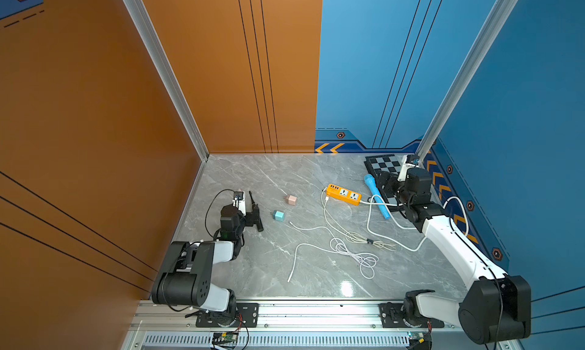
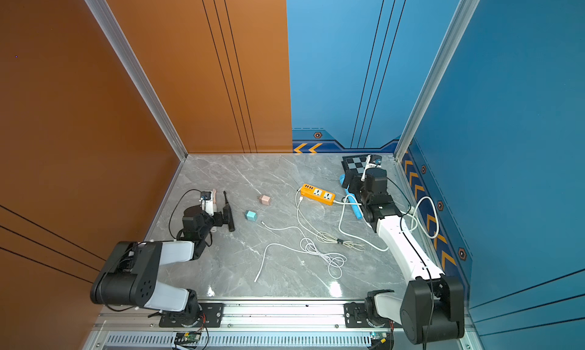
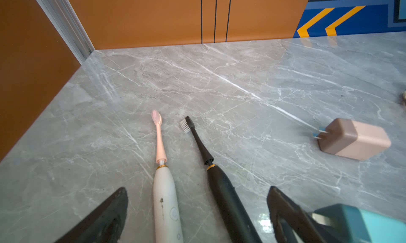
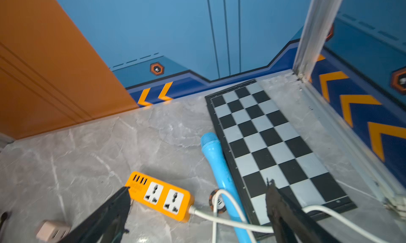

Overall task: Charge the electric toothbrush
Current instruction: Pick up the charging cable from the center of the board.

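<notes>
Electric toothbrushes, a white one with a pink head (image 3: 164, 193) and a black one (image 3: 222, 191), lie flat and side by side near the left edge of the bench (image 3: 241, 77). Their heads point toward its far edge, and their handles sit between the widely spread jaws of the left gripper (image 3: 197, 188), which grips neither. Near the far right corner the right gripper (image 4: 197, 185) gapes just as wide and holds nothing, poised over the corded end of the orange power strip (image 4: 162, 198), beside the blue microphone (image 4: 214, 156) and the chessboard (image 4: 263, 129); a pink adapter (image 3: 356, 140), a teal adapter (image 1: 279, 215) and a loose white cable (image 1: 351, 253) lie mid-bench.
</notes>
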